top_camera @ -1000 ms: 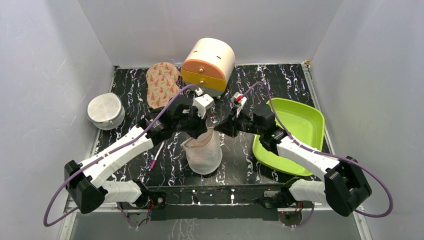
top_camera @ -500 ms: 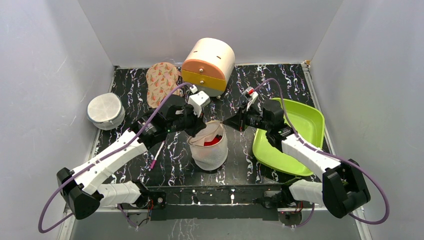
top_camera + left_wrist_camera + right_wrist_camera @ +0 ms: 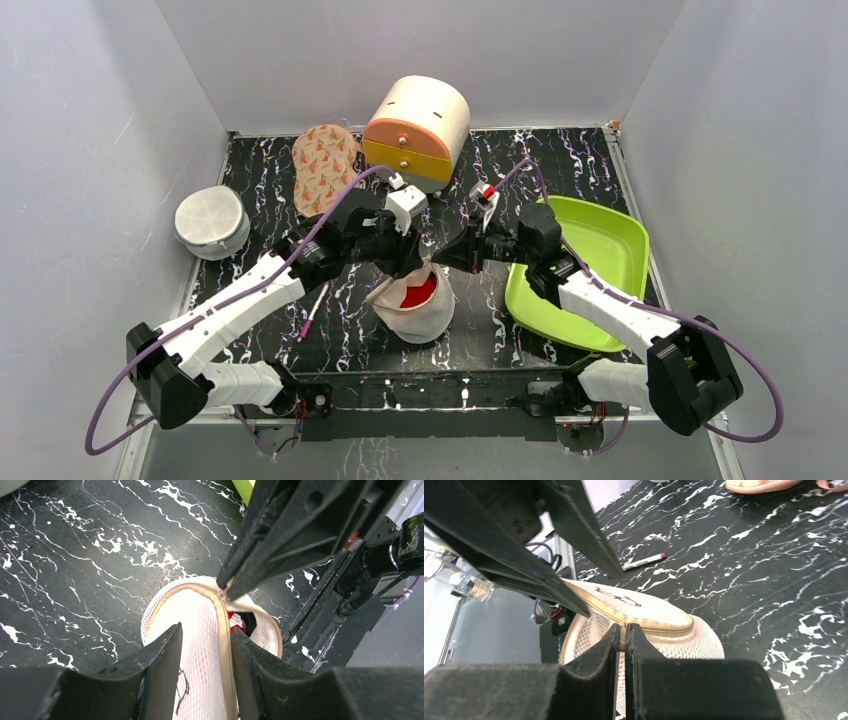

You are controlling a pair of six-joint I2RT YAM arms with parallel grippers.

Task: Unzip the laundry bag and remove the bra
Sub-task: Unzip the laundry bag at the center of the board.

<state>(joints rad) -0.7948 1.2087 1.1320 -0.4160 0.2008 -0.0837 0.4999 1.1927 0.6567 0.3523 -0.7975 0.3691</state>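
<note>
Laundry bag (image 3: pixel 425 318) is sitting mid-frame, half unzipped (red bra (image 3: pixel 415 292) showing inside); our left gripper (image 3: pixel 205 635) is part open around the edge of its mesh flap and we are clenching our right gripper (image 3: pixel 624 630) on its zip.

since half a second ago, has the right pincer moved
Yes. In the top view the right pincer has moved left and toward the arm bases, away from the green tray, still on the rim of the laundry bag.
</note>
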